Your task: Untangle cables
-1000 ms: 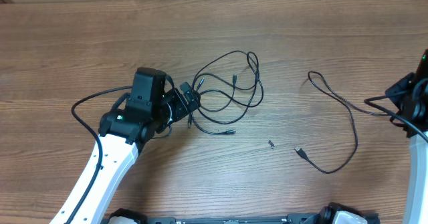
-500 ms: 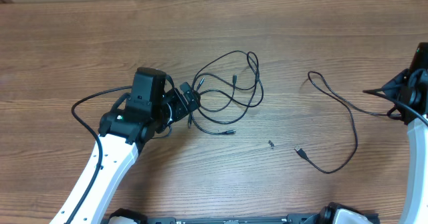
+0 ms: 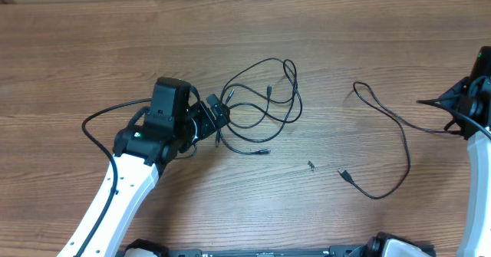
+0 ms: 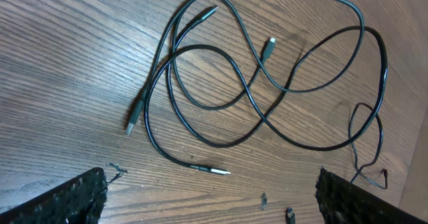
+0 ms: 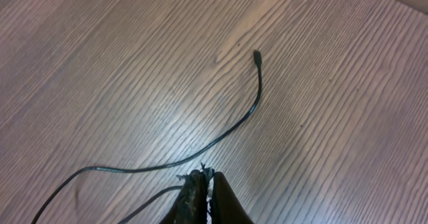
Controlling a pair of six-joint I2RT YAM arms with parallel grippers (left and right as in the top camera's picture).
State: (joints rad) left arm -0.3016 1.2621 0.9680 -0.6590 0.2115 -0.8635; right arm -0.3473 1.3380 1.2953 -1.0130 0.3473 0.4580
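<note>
Far strip of desk (image 3: 245, 19): bare across full width, widest passage. Centre blocked by tangled cables (image 3: 261, 107). Left pincer (image 3: 221, 121), fingers spread wide, at tangle's left edge. Left arm (image 3: 126, 188) covers near-left desk. Open lane between tangle and lone cable (image 3: 405, 146). Small speck (image 3: 311, 165) in near-centre gap. Right pincer (image 5: 206, 184), fingers pressed together, at right edge near lone cable.

The looped cables (image 3: 261, 111) lie mid-counter (image 3: 77, 57), just right of the left tool (image 3: 219, 123). A lone cable (image 3: 407, 146) lies well apart to their right, reaching the right tool (image 5: 202, 176) at the counter's right edge. A small scrap (image 3: 311, 166) sits between the two, nearer the front.
</note>
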